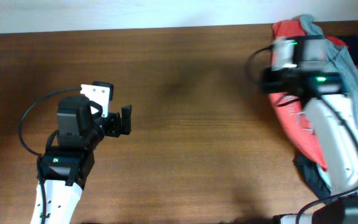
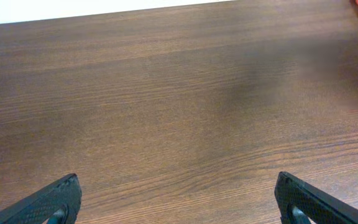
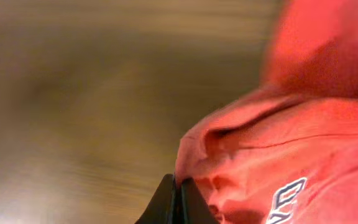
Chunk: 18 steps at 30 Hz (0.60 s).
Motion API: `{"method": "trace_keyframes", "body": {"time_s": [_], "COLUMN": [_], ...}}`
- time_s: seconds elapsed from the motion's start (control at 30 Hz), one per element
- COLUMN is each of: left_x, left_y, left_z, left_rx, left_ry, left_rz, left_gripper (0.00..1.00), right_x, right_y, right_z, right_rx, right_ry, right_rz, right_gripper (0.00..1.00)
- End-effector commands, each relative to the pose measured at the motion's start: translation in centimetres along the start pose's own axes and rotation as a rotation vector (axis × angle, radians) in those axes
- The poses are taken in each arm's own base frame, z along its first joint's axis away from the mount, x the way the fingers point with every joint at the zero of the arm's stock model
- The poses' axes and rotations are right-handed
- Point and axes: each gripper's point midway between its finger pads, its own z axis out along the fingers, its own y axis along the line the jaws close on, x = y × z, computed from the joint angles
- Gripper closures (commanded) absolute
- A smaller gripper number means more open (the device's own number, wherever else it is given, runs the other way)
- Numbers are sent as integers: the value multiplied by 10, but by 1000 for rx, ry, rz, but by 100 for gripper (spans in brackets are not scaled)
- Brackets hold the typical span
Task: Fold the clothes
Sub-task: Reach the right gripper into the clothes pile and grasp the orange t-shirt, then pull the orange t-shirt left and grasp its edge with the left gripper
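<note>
The clothes lie in a heap at the table's right edge: an orange-red T-shirt (image 1: pixel 291 112) with white-and-navy print, a grey-blue piece (image 1: pixel 347 68) and a navy piece (image 1: pixel 312 177). My right gripper (image 1: pixel 277 93) is over the heap's left edge. In the right wrist view its fingers (image 3: pixel 178 186) are pressed together on a fold of the orange-red T-shirt (image 3: pixel 291 137) at the hem. My left gripper (image 1: pixel 120 121) is open and empty over bare wood at the left; its fingertips (image 2: pixel 176 199) stand wide apart in the left wrist view.
The brown wooden table (image 1: pixel 185 81) stretches between the two arms. A white wall strip runs along the table's far edge (image 1: pixel 104 15). The right arm's white link (image 1: pixel 337 149) lies over the heap.
</note>
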Motion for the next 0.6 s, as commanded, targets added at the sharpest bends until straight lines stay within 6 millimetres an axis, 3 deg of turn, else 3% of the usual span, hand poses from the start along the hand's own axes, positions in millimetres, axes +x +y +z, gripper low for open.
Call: {"method": "trace_keyframes", "body": {"time_s": [0.0,0.03,0.1,0.2,0.23,0.3,0.37,0.43,0.47,0.57], "left_x": [-10,-10,-9,-9,-9,-9,-9,-10,-10,-10], "left_y": [-1,-1,-1,-1,-1,-1,-1,-1,-1,-1], "left_z": [-4,-4,-4,-4,-4,-4,-4,-4,-4,-4], "left_rx": [8,8,9,9,9,9,9,9,9,12], "left_ry": [-25,-25,-24,-24,-24,-24,-24,-25,-25,-25], "left_rz": [-7,-7,-7,-7,-7,-7,-7,-7,-7,-7], "left_gripper": [1,1,1,1,1,1,1,1,1,1], "right_x": [7,12,20,33,35,47,46,38,32,6], "right_y": [77,108,148,197,202,247,272,286,289,270], "right_z": [12,18,27,43,45,67,75,76,75,68], "right_rx": [-121,-165,-219,-282,-288,-345,-381,-404,-406,-296], "right_ry": [29,36,46,58,60,45,1,-53,-84,-147], "right_rz": [-151,-208,-242,-319,-328,-399,-429,-438,-437,-415], "right_gripper": [96,96,96,96,96,96,96,94,83,72]}}
